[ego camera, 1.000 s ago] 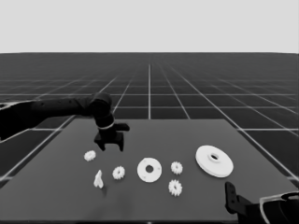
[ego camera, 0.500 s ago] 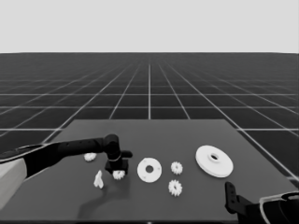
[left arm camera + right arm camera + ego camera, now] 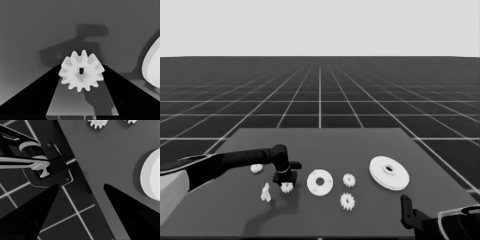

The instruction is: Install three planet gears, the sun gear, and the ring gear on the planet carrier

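One planet gear (image 3: 287, 187) lies on the table left of the smaller round part (image 3: 320, 182), the planet carrier. My left gripper (image 3: 286, 181) stands over this gear, open, one finger on each side of it. The left wrist view shows the gear (image 3: 81, 73) between the two fingertips, with the smaller round part (image 3: 152, 65) at the picture's edge. Other gears lie at the left (image 3: 256, 169) and right of the carrier (image 3: 348, 180), (image 3: 347, 201). The larger round part (image 3: 389, 173), the ring gear, sits at the right. My right gripper (image 3: 407, 210) waits open at the lower right corner.
A thin white piece (image 3: 265, 192) stands just left of the left gripper. The right wrist view shows the table's edge, the floor grid, dark machinery with blue lights (image 3: 47, 167) and the larger round part's rim (image 3: 151, 180).
The left arm swung from the table's left end down and toward the front, bringing its gripper onto the gear left of the smaller round part. The right arm stayed parked.
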`<action>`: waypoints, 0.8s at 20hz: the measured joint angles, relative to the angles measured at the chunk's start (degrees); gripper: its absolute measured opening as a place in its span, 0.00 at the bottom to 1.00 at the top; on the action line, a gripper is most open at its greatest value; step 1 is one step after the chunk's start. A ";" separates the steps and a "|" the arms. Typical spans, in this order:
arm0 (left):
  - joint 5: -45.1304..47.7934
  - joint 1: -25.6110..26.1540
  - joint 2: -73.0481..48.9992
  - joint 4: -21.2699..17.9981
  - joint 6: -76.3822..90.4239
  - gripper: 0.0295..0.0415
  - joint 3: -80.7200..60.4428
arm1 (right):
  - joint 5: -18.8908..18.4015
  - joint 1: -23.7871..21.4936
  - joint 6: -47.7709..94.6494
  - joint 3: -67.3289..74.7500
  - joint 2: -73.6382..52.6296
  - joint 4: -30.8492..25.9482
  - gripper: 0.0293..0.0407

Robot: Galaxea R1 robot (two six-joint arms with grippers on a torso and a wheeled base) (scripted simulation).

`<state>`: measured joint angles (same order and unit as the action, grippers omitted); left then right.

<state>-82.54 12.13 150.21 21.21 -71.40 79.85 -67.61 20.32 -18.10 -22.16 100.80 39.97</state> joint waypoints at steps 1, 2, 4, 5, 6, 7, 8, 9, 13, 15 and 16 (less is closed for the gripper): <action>0.01 0.03 0.01 0.02 0.00 0.14 0.02 | 0.00 0.00 0.00 0.00 0.00 0.00 0.81; -4.98 -6.77 -2.93 -7.91 -4.43 0.14 -8.79 | 0.00 0.00 0.00 0.00 0.00 0.00 0.81; -7.18 -19.03 -3.68 -18.21 -6.29 0.14 -11.66 | 0.00 0.00 0.00 0.00 0.00 0.00 0.81; -7.46 -21.67 -3.51 -20.57 -6.03 0.14 -11.16 | 0.00 0.00 0.00 0.00 0.00 0.00 0.81; -7.65 -23.14 -3.35 -21.94 -5.76 0.14 -10.68 | 0.00 0.00 0.00 0.00 0.00 0.00 0.81; -7.76 -23.96 -3.25 -22.73 -5.55 0.14 -10.33 | 0.00 0.00 0.00 0.00 0.00 0.00 0.81; -7.84 -24.42 -3.18 -23.19 -5.42 0.14 -10.11 | 0.00 0.00 0.00 0.00 0.00 0.00 0.81; -7.88 -24.68 -3.14 -23.46 -5.33 0.14 -9.96 | 0.00 0.00 0.00 0.00 0.00 0.00 0.81; -7.56 -25.02 9.40 -23.91 -16.03 0.14 -7.61 | 0.00 0.00 0.00 0.00 0.00 0.00 0.81; -7.44 -25.07 15.05 -23.98 -18.13 0.14 -4.66 | 0.00 0.00 0.00 0.00 0.00 0.00 0.81; -7.43 -25.09 16.23 -23.99 -18.44 0.14 -3.82 | 0.00 0.00 0.00 0.00 0.00 0.00 0.81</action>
<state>-89.96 -12.96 166.44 -2.78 -89.84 76.02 -67.61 20.32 -18.10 -22.16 100.80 39.97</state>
